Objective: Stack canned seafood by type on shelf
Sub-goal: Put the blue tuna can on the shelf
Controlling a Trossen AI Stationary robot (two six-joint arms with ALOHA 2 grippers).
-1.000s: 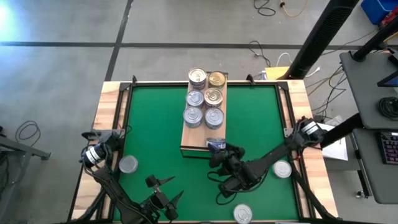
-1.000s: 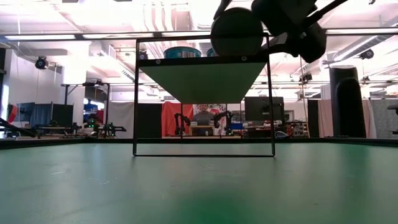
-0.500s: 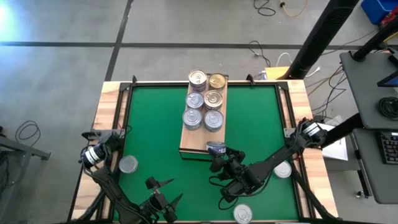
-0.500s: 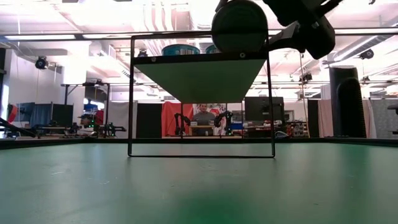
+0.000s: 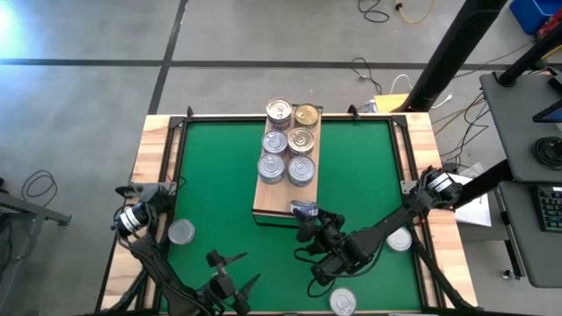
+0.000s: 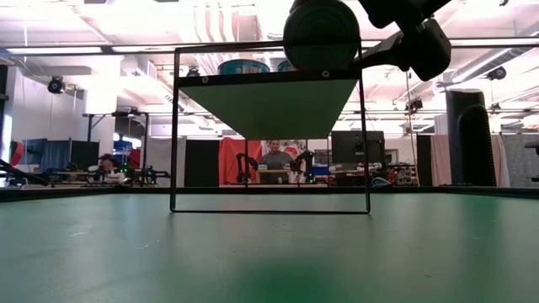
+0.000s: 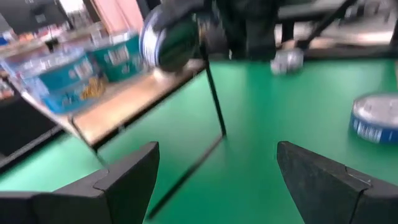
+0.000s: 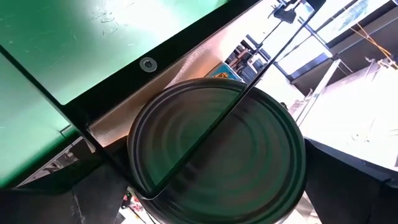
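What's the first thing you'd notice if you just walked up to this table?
Probably the right tool holding a can at the near end of the wooden shelf, about to add it. Next, six stacks of cans sit in two neat rows at the shelf's far end. The left tool waits open at the table's near edge, and loose cans lie on the green mat.

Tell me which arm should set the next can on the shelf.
The right. Its gripper already holds a can at the shelf's near end, by the bare board. The left gripper is open and empty, near the table's front edge, farther from the shelf.
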